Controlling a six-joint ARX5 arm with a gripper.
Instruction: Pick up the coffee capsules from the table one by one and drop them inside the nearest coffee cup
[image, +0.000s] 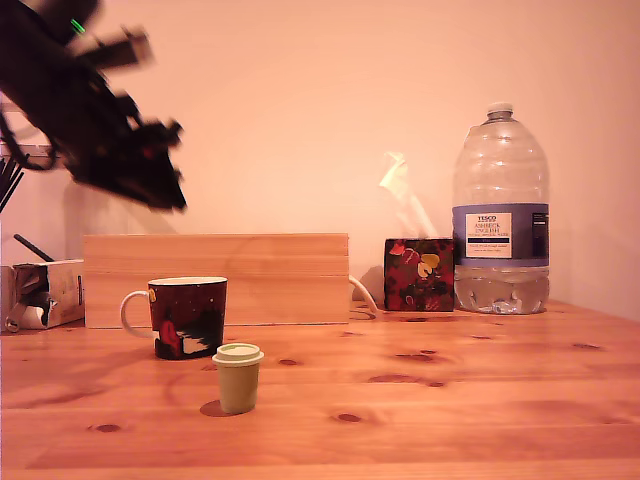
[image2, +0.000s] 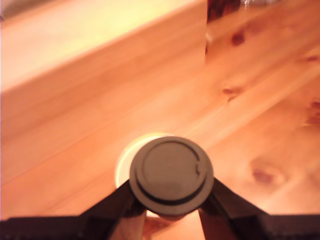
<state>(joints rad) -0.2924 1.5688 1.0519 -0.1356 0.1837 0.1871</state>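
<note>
The tool (image2: 172, 202) grips a dark brown capsule (image2: 171, 172) above the patterned mug (image: 187, 316). A pale green capsule (image: 238, 377) stands on the worktop (image: 480, 400) just before the mug. Far beside it, a water bottle (image: 500, 215) reads "TESCO".

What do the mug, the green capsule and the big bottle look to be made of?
Mug: probably glazed ceramic, glossy patterned outside, white inside. Green capsule: matte, likely plastic, with a moulded rimmed lid. Bottle: clear thin plastic, ribbed, see-through with a paper-looking label.
</note>
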